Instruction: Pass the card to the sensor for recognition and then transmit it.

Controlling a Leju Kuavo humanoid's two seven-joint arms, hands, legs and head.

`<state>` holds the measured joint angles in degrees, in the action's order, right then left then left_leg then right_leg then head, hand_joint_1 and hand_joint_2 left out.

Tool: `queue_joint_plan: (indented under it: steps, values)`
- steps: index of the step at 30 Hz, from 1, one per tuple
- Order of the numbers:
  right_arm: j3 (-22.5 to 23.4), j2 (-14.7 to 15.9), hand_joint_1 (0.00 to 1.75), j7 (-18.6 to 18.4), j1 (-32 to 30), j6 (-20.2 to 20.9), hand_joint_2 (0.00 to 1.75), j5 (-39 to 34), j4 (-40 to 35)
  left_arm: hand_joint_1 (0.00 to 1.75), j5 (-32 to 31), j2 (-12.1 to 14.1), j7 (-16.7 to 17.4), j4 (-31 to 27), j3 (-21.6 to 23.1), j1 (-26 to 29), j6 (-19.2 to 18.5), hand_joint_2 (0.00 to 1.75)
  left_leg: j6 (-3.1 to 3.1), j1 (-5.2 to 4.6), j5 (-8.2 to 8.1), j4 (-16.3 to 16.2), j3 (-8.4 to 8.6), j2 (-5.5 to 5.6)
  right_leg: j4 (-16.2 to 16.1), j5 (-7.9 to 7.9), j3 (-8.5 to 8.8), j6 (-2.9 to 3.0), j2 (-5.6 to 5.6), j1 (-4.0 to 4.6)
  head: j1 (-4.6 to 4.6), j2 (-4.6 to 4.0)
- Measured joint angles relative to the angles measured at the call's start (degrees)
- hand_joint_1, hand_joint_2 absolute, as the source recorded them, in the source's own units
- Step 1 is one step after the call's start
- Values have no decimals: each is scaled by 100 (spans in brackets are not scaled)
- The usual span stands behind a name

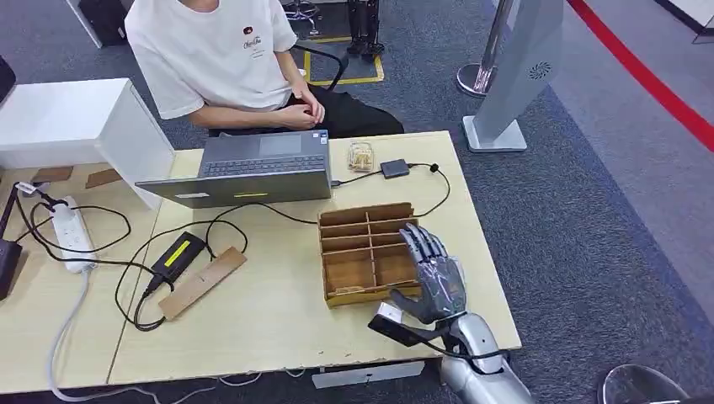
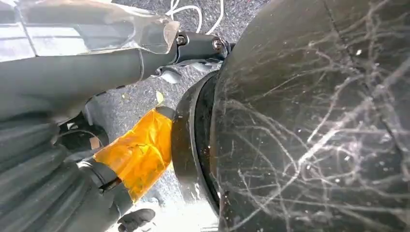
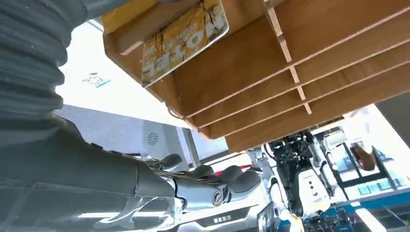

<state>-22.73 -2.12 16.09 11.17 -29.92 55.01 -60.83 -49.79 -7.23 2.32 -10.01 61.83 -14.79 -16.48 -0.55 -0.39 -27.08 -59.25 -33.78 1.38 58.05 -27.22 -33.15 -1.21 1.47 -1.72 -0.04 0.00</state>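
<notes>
While my right hand (image 1: 434, 278) hovers with fingers spread and nothing in them over the near right cells of the wooden tray (image 1: 364, 220), the card (image 3: 183, 39) is close by the hand, in front of the tray's right side, its printed face seen in the right wrist view. To lift it well, I judge I should bring the fingertips to the card and pinch its edge, since a flat card offers little to hold. My left hand (image 2: 63, 159) hangs by my side; whether it is spread or curled I cannot tell. Beyond the tray, on the pale table (image 1: 269, 320), a small black box (image 1: 394, 168) on a cable, probably the sensor, lies near the laptop (image 1: 244, 168). A power strip (image 1: 71, 231) and loose cables lie to the left. A person (image 1: 231, 63) sits behind the laptop; grey carpet and a grey stand (image 1: 514, 76) lie to the right.
</notes>
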Motion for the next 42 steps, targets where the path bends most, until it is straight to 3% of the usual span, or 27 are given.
queue_joint_plan:
  steps: [42]
  values:
    - [103,280,0,-50,-711,260,175,122,-752,0,155,31,118,0,-341,116,149,175,-2,0,-2,0,6,-17,-1,0,0,1,-10,0,0,0]
